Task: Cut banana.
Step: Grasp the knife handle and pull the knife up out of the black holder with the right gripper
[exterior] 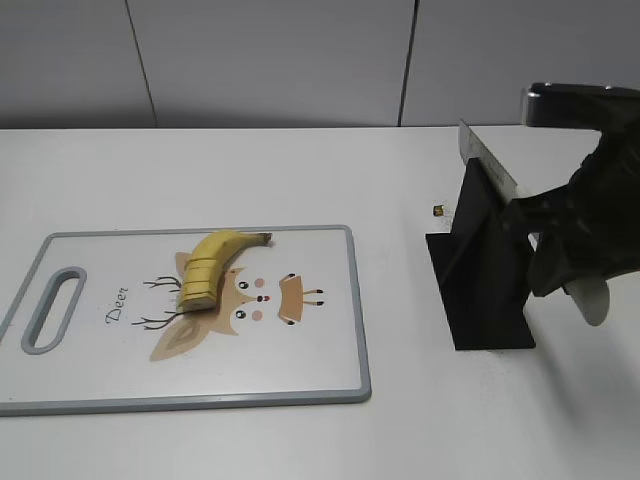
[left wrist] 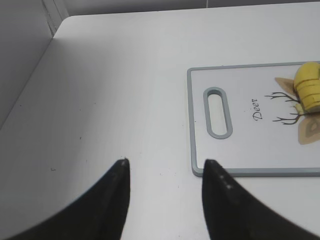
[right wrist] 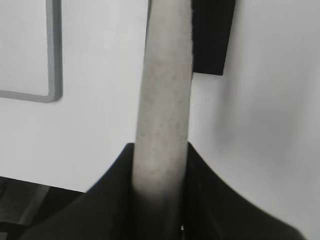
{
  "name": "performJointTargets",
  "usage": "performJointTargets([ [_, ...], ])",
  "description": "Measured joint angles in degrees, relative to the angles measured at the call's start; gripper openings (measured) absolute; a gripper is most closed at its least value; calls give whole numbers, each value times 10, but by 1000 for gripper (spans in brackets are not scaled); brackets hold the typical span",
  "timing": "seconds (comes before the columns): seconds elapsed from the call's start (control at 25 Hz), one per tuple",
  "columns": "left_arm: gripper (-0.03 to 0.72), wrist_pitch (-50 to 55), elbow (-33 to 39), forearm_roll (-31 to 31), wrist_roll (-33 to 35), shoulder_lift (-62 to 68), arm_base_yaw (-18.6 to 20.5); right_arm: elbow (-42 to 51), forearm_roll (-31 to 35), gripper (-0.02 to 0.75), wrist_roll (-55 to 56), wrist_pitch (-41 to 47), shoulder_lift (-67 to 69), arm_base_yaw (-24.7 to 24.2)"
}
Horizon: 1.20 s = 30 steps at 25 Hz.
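Observation:
The banana (exterior: 212, 266) lies on the cutting board (exterior: 320, 340). It is yellow, with its dark stem tip pointing right and its lower left end cut into several slices. Its slices also show in the left wrist view (left wrist: 310, 87). My right gripper (exterior: 560, 235) is shut on the pale handle of a knife (right wrist: 165, 90), far right of the board. The knife's blade (exterior: 487, 162) lies along the top of a black stand (exterior: 480, 270). My left gripper (left wrist: 166, 167) is open and empty over bare table, left of the board's handle end. It is out of the exterior view.
The cutting board (left wrist: 191, 125) is white with a grey rim, a handle slot (left wrist: 218, 112) and a deer picture. A small dark object (exterior: 438, 210) sits on the table left of the stand. The black stand (right wrist: 212, 35) shows beyond the knife handle. A grey wall stands behind the table.

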Motion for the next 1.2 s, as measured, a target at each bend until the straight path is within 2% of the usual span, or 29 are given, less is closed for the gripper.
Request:
performJointTargets([
  [0.52, 459, -1, 0, -1, 0, 0, 0, 1, 3, 162, -11, -9, -144, 1],
  [0.76, 459, -2, 0, -1, 0, 0, 0, -1, -17, 162, -48, -13, -195, 1],
  [1.2, 459, -12, -16, 4, 1, 67, 0, -94, -27, 162, -57, -3, -195, 1],
])
